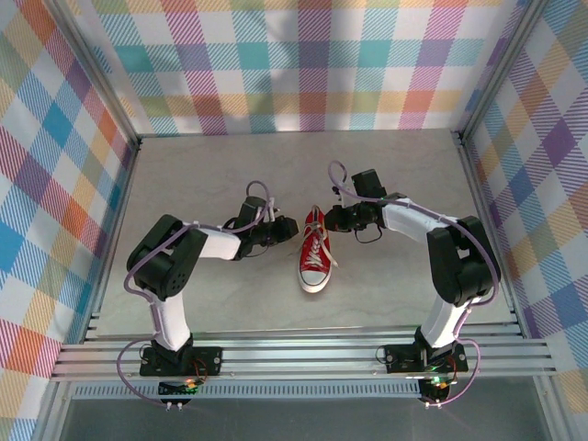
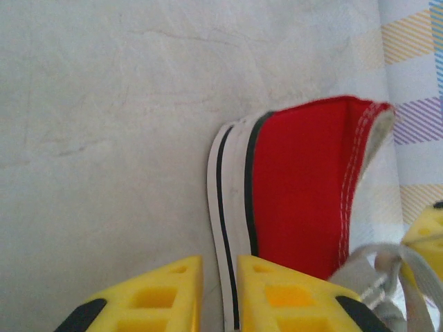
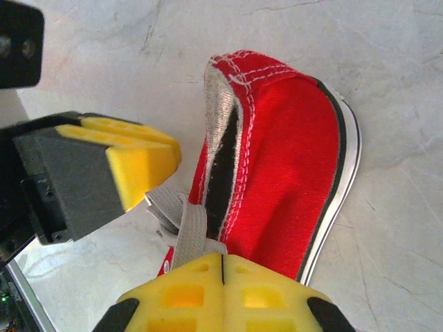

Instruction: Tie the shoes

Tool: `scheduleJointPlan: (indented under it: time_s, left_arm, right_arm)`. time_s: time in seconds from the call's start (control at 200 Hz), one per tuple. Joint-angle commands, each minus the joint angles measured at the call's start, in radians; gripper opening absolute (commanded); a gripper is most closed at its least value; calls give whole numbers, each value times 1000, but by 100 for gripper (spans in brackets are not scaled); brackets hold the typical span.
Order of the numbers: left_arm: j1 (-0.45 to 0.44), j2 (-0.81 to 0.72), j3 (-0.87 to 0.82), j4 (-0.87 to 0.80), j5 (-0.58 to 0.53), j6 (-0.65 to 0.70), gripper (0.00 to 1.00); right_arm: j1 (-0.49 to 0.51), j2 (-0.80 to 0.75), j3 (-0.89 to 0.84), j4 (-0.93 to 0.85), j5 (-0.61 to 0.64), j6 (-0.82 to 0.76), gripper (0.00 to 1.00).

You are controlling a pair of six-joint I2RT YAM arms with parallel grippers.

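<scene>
**Right pincer on the lace, left pincer just ajar**
Your right pincer is pinched shut on a white lace, and your left pincer stands narrowly parted with nothing between its fingers. Both flank the heel end of the red canvas sneaker, which sits mid-tabletop with its white toe cap pointing to the near edge.

1. Sneaker: red woven canvas, matt, with white stitching; pale, fuzzy lining.
2. Sole edge: smooth white rubber with a faint sheen.
3. Laces: flat woven cloth, greyish white, matt.
4. Left gripper and right gripper: yellow moulded plastic, matt, with recessed pockets.
5. Table: pale, matt, stone-like mottling with fine veins.
6. Rails: brushed metal, dull sheen.
7. Walls: matt plaid print; cloth or paper cannot be told.
</scene>
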Motion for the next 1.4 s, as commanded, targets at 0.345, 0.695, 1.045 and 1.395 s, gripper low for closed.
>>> scheduleJointPlan:
  time_s: [0.345,0.695,1.045,1.395]
  left_arm:
    - [23,-92,-154,194,92,68,55]
    - [13,51,-142,358,98,-21,55]
    - [51,-93,-165,281,108,10,0]
    - [41,-373,-93,-232,44,283,0]
  right_arm:
    - [7,-8,-4,-11,-9,-16,0]
    - [7,22,-1,-14,-4,-19,0]
    - [6,18,29,-46,19,-43,0]
    - [7,11,65,-40,19,-82,0]
